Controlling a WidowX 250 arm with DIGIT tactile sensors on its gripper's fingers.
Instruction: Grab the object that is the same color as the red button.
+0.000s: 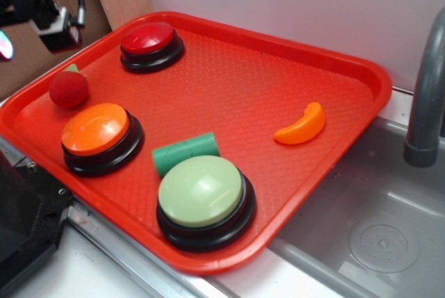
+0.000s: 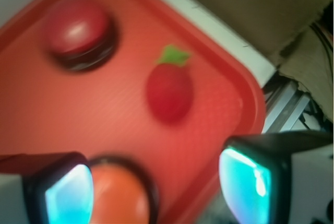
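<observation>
The small matte red toy fruit with a green leaf lies near the left corner of the red tray. It also shows in the wrist view, ahead of the fingers. The red button on its black base stands at the tray's far corner; it shows in the wrist view too. My gripper is open and empty, hovering above the tray with the orange button between its cyan pads. In the exterior view the gripper's open fingers show at the top left.
An orange-domed button, a pale green-domed button, a green cylinder and an orange crescent are on the tray. A grey sink and faucet are to the right. A black block sits at the lower left.
</observation>
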